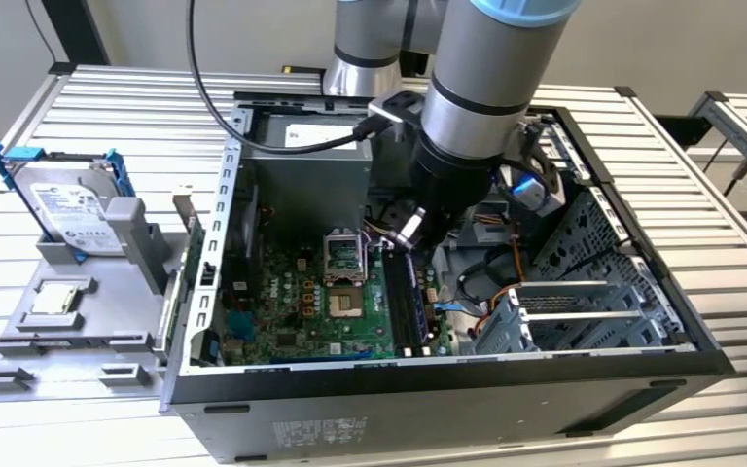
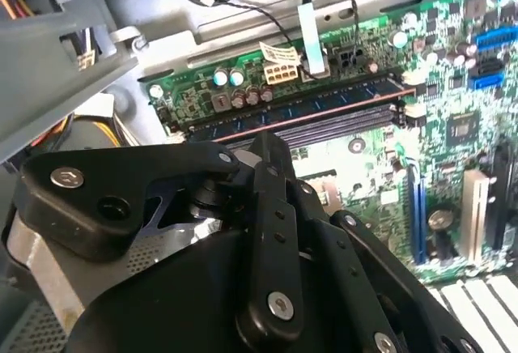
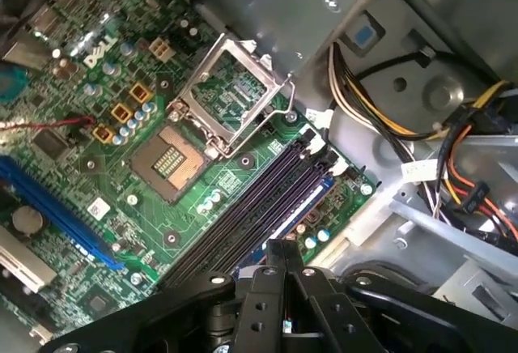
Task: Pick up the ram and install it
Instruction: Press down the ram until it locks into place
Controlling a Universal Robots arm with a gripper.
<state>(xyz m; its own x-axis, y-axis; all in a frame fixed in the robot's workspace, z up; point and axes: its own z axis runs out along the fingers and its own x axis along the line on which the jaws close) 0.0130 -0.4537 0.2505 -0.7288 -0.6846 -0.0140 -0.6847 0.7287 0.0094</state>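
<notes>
One gripper sits low inside the open computer case, centre of the exterior view, above the motherboard. Jaws appear pressed together. Ram lies seated in the memory slots, upper middle of the second wrist view.

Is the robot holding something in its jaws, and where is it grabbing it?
Cannot be told. The gripper hangs inside the computer case above the memory slots, its jaws close together; nothing shows between them.
</notes>
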